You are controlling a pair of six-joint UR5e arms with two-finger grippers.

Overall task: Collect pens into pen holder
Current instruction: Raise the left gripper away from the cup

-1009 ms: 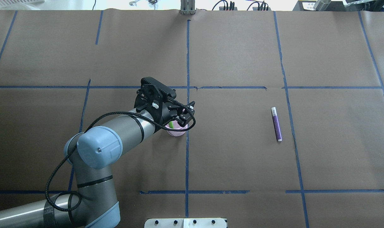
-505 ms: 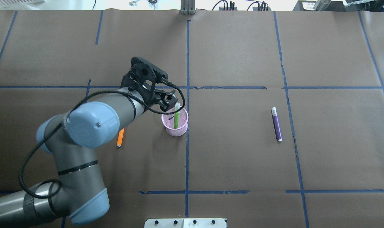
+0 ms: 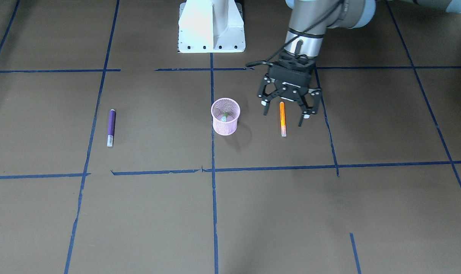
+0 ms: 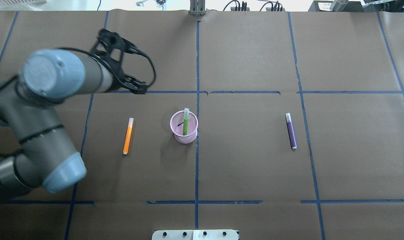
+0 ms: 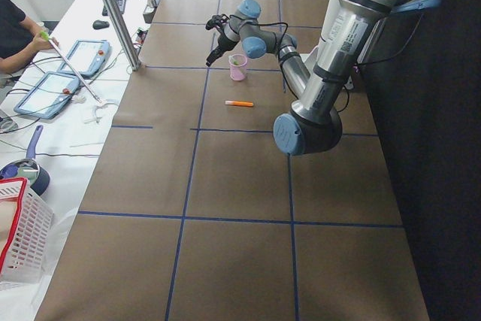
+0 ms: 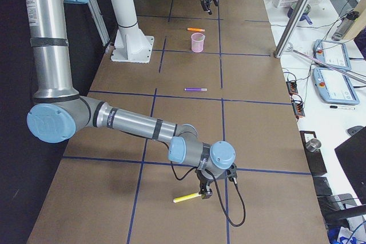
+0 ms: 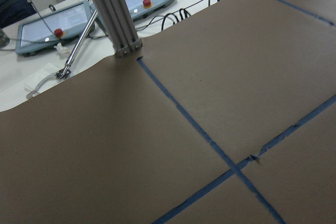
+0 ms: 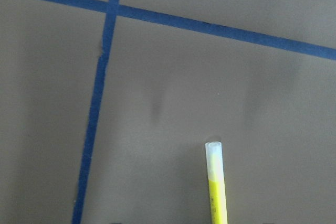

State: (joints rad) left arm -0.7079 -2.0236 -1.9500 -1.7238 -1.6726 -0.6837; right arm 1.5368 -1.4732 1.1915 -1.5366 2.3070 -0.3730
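Our papered table and the operators' bench beside it

We see brown paper (image 4: 255,160) covering the table, marked into squares by blue tape (image 4: 197,166). At its far edge stands an aluminium post (image 5: 113,13), with black cables (image 4: 237,6) nearby. On the white bench lie two tablets (image 5: 98,56) by a seated person (image 5: 13,28), and a white basket (image 5: 22,234).

We see the near right arm bent low, its right end effector (image 6: 205,192) pointing down at the table (image 6: 257,124), right by one end of the yellow pen (image 6: 184,199), which lies flat; we cannot tell contact or finger spacing. The purple pen (image 6: 195,90) lies mid-table, well apart. Further off the pen holder (image 6: 198,42) stands upright, with the orange pen (image 6: 196,30) flat just beyond it. The far left end effector (image 6: 207,1) hangs past the orange pen. The white robot base (image 6: 132,44) sits beside the pen holder
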